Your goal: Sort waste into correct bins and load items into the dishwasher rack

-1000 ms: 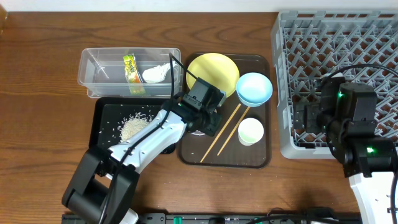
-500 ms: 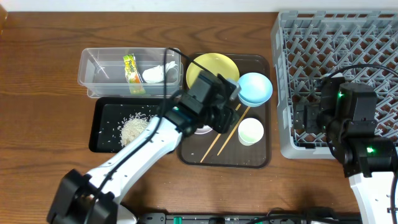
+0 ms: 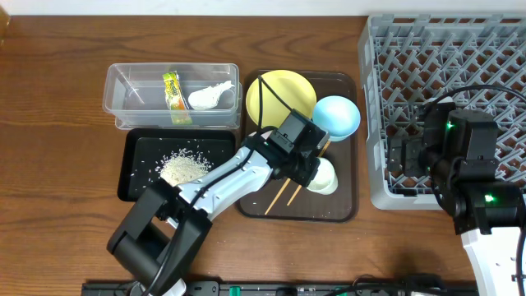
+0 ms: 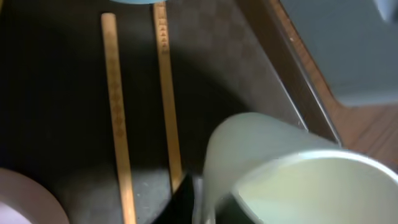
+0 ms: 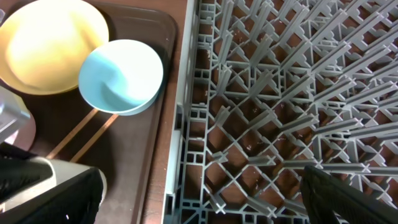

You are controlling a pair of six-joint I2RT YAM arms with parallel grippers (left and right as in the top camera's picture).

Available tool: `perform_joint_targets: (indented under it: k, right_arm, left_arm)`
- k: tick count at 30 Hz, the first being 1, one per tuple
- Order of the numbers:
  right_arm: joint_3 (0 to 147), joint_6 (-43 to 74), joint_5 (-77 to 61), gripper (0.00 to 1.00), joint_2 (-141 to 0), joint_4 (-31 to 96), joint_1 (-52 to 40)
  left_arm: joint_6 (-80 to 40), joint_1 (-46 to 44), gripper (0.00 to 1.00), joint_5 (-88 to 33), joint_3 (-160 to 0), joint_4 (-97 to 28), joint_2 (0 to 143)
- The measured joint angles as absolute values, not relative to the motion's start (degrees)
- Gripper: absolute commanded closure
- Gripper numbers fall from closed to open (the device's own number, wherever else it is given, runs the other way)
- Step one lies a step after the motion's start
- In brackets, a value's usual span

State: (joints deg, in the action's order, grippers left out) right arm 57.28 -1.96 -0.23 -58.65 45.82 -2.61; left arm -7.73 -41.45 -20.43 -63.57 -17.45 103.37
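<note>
My left gripper [image 3: 311, 168] is over the brown tray and is shut on the wall of the small white cup [image 3: 327, 181]. In the left wrist view its fingers [image 4: 208, 202] straddle the cup's rim [image 4: 267, 155]. The two chopsticks [image 3: 283, 196] lie beside the cup, and they also show in the left wrist view [image 4: 115, 112]. The white bowl [image 4: 22, 202] is mostly hidden under the left arm. The yellow plate [image 3: 279, 92] and light blue bowl [image 3: 337, 115] sit at the tray's back. My right gripper [image 5: 199, 199] is open and empty above the left edge of the grey dishwasher rack [image 3: 444, 57].
The clear tub [image 3: 131, 90] holds the snack wrapper [image 3: 173, 97] and the crumpled paper [image 3: 209, 96]. The black tray [image 3: 136, 185] holds the rice [image 3: 182, 168]. The brown serving tray [image 3: 337, 210] lies between the bins and the rack.
My left gripper has moved right, from over the white bowl to the small white cup, and has closed on its wall. The right arm has not moved.
</note>
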Motion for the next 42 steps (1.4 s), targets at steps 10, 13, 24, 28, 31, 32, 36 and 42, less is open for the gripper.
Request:
perform_joint_targets:
  k: [10,13,24,28,31,32,36,42]
  right_arm:
    - [57.28,-0.05,-0.43,0.01,-58.72,44.73,-2.61]
    - [57.28,2.26,-3.79,0.01,-59.44,43.07,-2.61]
    - [57.39,-4.32,-45.93,0.02,-73.56,33.80,-2.63]
    - [57.39,-7.99,-58.37,0.03,-78.48,27.97,-2.72]
    - [57.39,-9.15,-65.49,0.03,-81.21,22.44,-2.72]
    - [57.39,-9.28,-66.96,0.03,-81.73,21.10,-2.72]
    - [57.39,-9.41,-71.44,0.07,-83.00,16.82,-2.72]
    - [57.39,-9.58,-77.17,0.21,-83.02,14.70,-2.72]
  left_arm:
    - [-13.91,-34.46,0.94,-25.71,-63.57,-14.20,95.81]
    - [-19.64,-28.38,0.94,-30.70,-63.59,-9.56,92.33]
    - [-42.57,-14.41,0.94,-58.06,-63.64,2.55,94.96]
    - [-45.25,-14.94,0.94,-66.96,-63.64,2.68,95.44]
    - [-46.11,-15.88,0.94,-70.76,-63.64,2.81,95.44]
    - [-46.41,-16.27,0.94,-71.72,-63.64,2.81,95.44]
    - [-46.81,-17.80,0.94,-74.43,-63.64,2.81,95.44]
    - [-46.96,-19.25,0.94,-75.64,-63.64,2.83,95.44]
